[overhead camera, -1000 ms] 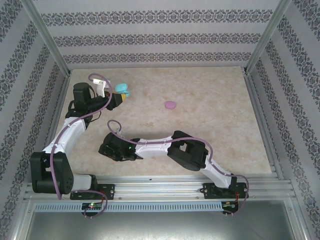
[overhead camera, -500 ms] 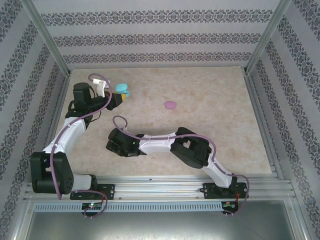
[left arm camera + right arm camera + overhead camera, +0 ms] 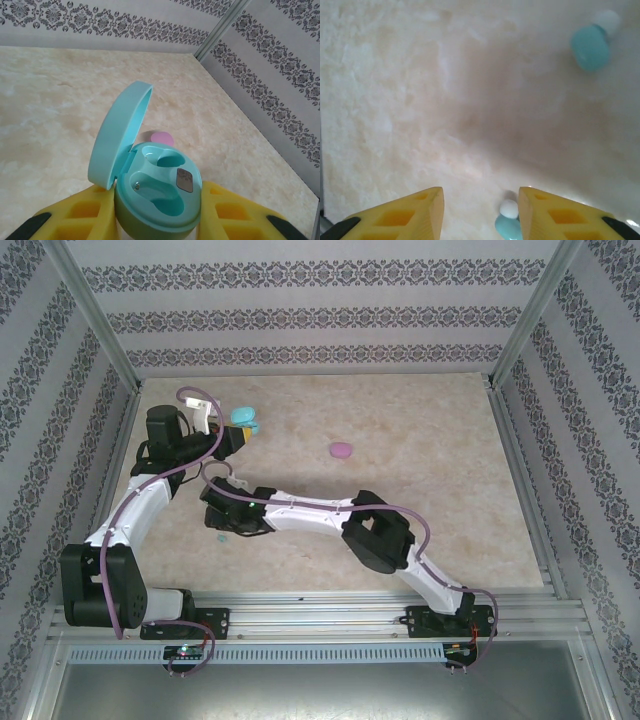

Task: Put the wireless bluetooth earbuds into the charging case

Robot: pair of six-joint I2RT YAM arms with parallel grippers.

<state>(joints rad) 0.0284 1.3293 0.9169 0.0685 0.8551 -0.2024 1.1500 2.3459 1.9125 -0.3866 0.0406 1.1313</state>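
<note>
My left gripper [image 3: 160,212] is shut on the turquoise charging case [image 3: 159,192]. The case's lid stands open to the left and both wells are empty. From above, this case [image 3: 243,420] hangs at the far left of the table beside the left gripper [image 3: 238,438]. My right gripper [image 3: 481,200] is open low over the table. One turquoise earbud with a white tip [image 3: 509,222] lies between its jaws, close against the right finger [image 3: 545,215]. A second turquoise earbud [image 3: 592,42] lies farther off at the upper right. Seen from above, the right gripper [image 3: 220,523] is just in front of the left wrist.
A pink oval case [image 3: 342,450] lies shut in the middle of the far half of the table and peeks out behind the turquoise case [image 3: 162,137] in the left wrist view. Patterned walls and metal posts [image 3: 95,325] close in the table.
The right arm has stretched left and farther out, bringing its gripper close under the left wrist. Its jaws shifted slightly. The left arm and the case have not moved.
</note>
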